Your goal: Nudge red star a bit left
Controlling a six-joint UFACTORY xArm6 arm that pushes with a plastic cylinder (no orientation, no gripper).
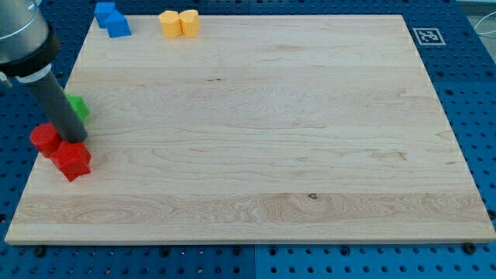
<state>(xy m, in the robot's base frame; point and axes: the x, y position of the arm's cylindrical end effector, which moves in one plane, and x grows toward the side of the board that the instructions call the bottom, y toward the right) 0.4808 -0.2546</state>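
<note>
Red star (71, 160) is sitting at the far left of the frame, a little below mid-height, close to the left edge of the wooden surface (263, 132). A second red block (44, 139), looking round, is lying just beside it to the upper left, possibly touching; I cannot tell for sure. My tip (76, 140) is resting at the star's upper edge, apparently in contact, with the dark rod (58, 108) slanting up toward the upper left corner. The end effector is just this plain rod, so it has no jaws to be apart or together, and it is clamping nothing. A green block (78, 107) is peeking out from behind the rod, shape hidden. Two blue blocks (111, 18) and two yellow blocks (179, 23) are sitting along the top edge, well apart from the action.

Risks, as I am judging them:
- The tip is sitting above the star, not on its right side, so a push from here is likely sending it toward the frame's bottom rather than left.
- The star is lying near the surface's left edge, so an overlong push is risking tipping it off.
- The red round block is sitting right in the leftward path and may get dragged along or jam the star.
- An off-centre contact on a star point may be spinning it instead of sliding it.
</note>
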